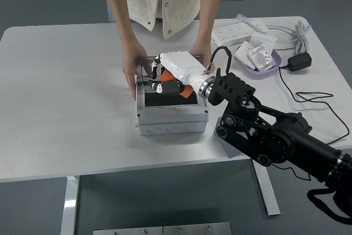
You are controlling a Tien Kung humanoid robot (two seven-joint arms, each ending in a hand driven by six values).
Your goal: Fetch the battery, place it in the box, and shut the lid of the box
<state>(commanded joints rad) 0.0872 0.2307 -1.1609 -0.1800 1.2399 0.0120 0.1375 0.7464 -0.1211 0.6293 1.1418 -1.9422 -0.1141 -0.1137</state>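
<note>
A grey box (171, 118) stands open at the table's middle, with a dark inside. Its lid (145, 60) stands up at the far side. My right hand (165, 85), white-backed with black fingers, reaches in from the right and hangs over the box's opening. The orange battery is in the hand; what lies under it is hidden. A person at the far side holds the box with one hand (130, 72) on its left side and the other hand (201, 51) at its far right corner.
A white power strip (240, 31), a purple dish (258, 58) with small white packs, and a black adapter (299, 61) with a cable lie at the back right. My black right arm (275, 136) crosses the table's near right edge.
</note>
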